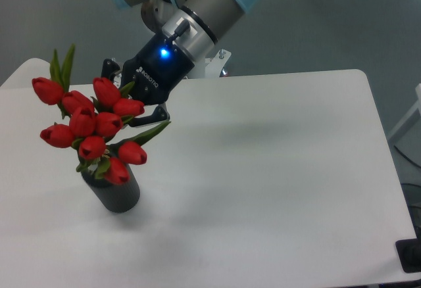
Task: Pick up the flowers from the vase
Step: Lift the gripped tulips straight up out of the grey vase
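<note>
The flowers [90, 125] are a bunch of red tulips with green leaves, standing up out of the vase [117, 194] at the left of the white table. The vase is a short dark cylinder, and the lowest blooms hang just above its mouth. The stems are hidden behind the blooms. My gripper [129, 95] reaches in from the upper right, its blue light on, and its black fingers [155, 113] are shut on the upper right side of the bunch. Where the pads meet the flowers is covered by the blooms.
The white table [276, 169] stretches right and forward of the vase. A second white surface [23, 72] adjoins at the far left. The arm's base bracket [220, 56] is at the back edge. A black object [410, 255] sits at the bottom right corner.
</note>
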